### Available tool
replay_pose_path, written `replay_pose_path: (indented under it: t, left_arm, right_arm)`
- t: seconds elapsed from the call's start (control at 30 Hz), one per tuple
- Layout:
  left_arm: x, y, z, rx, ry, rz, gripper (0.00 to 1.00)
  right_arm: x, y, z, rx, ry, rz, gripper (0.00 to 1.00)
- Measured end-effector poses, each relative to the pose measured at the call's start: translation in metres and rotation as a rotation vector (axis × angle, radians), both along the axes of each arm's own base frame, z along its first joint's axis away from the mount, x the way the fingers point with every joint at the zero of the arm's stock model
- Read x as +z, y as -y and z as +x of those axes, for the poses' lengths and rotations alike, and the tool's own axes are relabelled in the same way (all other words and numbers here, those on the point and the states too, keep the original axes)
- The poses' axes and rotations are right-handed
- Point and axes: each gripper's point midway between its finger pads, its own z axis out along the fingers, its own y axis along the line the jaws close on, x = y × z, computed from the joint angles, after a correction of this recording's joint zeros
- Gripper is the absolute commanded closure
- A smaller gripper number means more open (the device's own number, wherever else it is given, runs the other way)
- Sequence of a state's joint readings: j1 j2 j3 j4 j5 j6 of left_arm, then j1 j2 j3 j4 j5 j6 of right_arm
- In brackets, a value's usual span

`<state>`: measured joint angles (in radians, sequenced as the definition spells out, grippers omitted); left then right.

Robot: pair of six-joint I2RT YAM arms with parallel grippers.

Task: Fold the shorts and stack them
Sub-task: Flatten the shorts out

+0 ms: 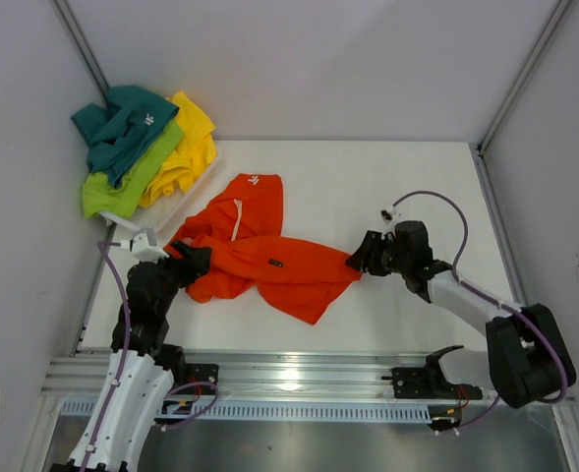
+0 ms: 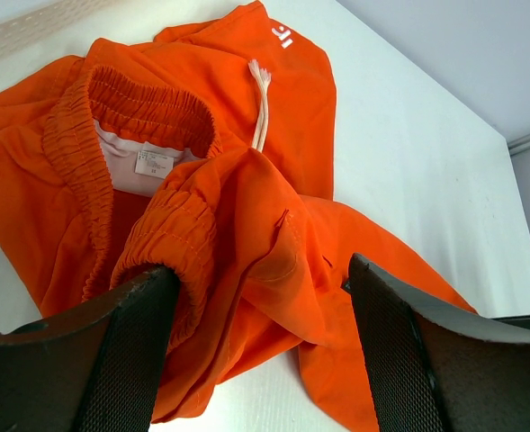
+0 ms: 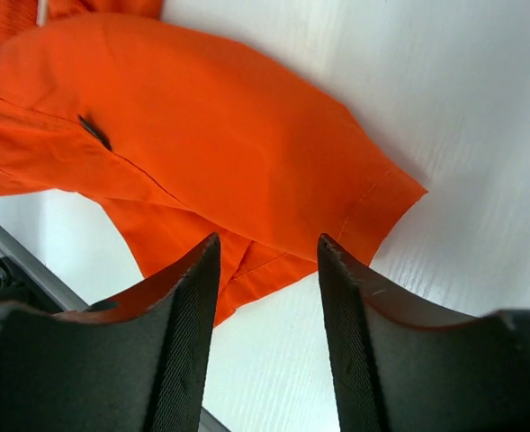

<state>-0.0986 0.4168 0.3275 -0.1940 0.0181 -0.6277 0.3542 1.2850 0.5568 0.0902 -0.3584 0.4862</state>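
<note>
**Left fingers (image 2: pixel 125 360) wide, right fingers (image 3: pixel 179 342) parted, orange shorts (image 1: pixel 269 258) between**

Teal shorts (image 1: pixel 122 123), lime shorts (image 1: pixel 122 189) and yellow shorts (image 1: pixel 193 138) lie heaped in the far left corner. Nearer, the left fingers stand spread over the bunched orange waistband. The orange shorts sprawl crumpled across the middle of the white counter (image 1: pixel 368 187). At their right hem the right fingers sit apart, a gap showing between them.

loc: robot lab cell | evid: white walls (image 1: pixel 318 59), alu rail (image 1: pixel 299 374)
</note>
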Motion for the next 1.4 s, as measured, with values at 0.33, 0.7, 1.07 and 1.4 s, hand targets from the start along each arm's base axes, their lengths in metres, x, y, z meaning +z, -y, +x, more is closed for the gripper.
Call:
replay_pose_path:
  t: [0.33, 0.7, 1.07, 1.4]
  left_arm:
    - [0.002, 0.001, 0.000, -0.003, 0.007, -0.002, 0.22]
    - [0.005, 0.001, -0.002, -0.008, 0.018, -0.005, 0.22]
    - [0.005, 0.002, -0.002, -0.010, 0.018, -0.005, 0.22]
    - [0.004, 0.002, -0.002, -0.011, 0.015, -0.005, 0.22]
  right_arm:
    - [0.015, 0.015, -0.002, -0.042, 0.060, -0.062, 0.43]
    - [-0.025, 0.018, 0.003, -0.052, -0.031, -0.119, 0.38]
    - [-0.024, 0.000, 0.006, -0.010, -0.032, -0.025, 0.66]
    - [-0.004, -0.019, 0.000, 0.017, -0.104, 0.071, 1.00]
